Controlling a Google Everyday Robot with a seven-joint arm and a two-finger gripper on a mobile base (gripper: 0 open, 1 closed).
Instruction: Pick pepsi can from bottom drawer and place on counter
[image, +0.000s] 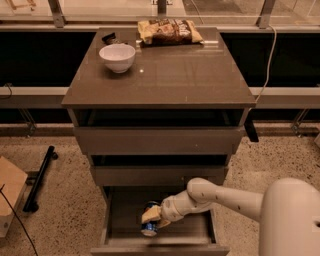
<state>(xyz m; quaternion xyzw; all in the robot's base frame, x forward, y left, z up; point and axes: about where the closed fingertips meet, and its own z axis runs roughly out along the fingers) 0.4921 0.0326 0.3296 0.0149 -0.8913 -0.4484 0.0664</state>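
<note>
Where the bottom drawer (122, 215) is pulled out as a wide, shallow box, the tool (152, 216) is seen reaching inside it on a smooth, rounded white arm (225, 197). Its pale fingers are closed around the upper part of the pepsi can (149, 230), a small dark-blue cylinder held low near the drawer's flat front. On the glossy grey-brown counter (175, 75), a round white bowl (117, 57) and a crinkled snack bag (169, 31) are set.

Robot test space in what looks like a commercial building: a lone drawer cabinet with a glossy counter (190, 75) stands on speckled stone floor (280, 150), with railing posts (56, 12) at 12 o'clock, a loose cable (270, 50) at 2 and a cardboard box (10, 192) at 8. The gripper (151, 216) sits inside the bottom drawer (160, 248) at 6 o'clock.
</note>
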